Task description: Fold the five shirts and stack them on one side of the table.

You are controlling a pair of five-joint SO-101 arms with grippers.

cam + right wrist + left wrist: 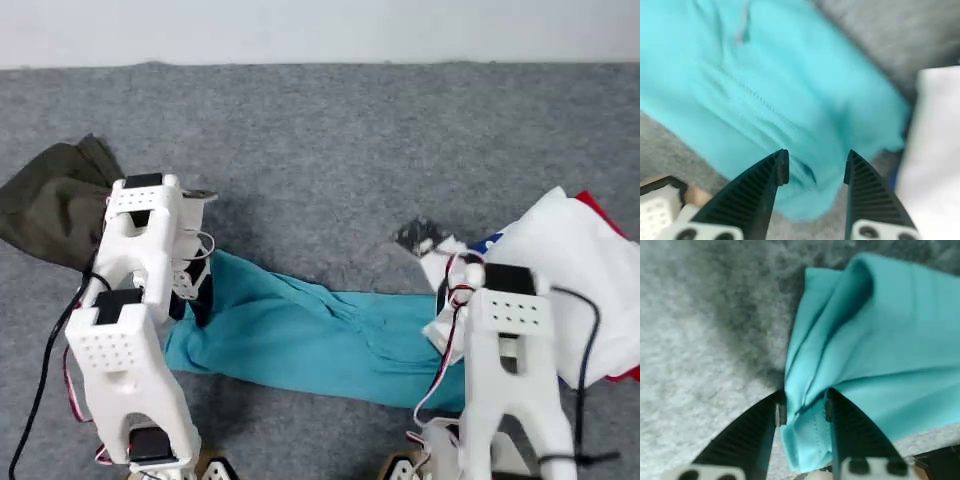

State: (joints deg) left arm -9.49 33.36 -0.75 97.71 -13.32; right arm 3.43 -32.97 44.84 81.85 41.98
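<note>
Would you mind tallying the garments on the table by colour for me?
teal shirt: 1
olive shirt: 1
white shirt: 1
red garment, edge under the white shirt: 1
Total: 4 told apart; a blue bit by the white shirt may belong to another.

Far half of the grey table surface (330, 140): an unobstructed strip across the full width, open to either arm. Near centre: the teal shirt (320, 335) lies stretched between the two arms and covers the ground there. Left edge: an olive shirt (50, 200) is bunched just behind the left arm (140, 250). Right edge: a white pile of shirts (570, 270) crowds the right arm (505, 340) and meets the teal shirt's end. The left gripper (804, 405) is filled with teal fabric. The right gripper (816, 162) has a free gap between its jaws.
</note>
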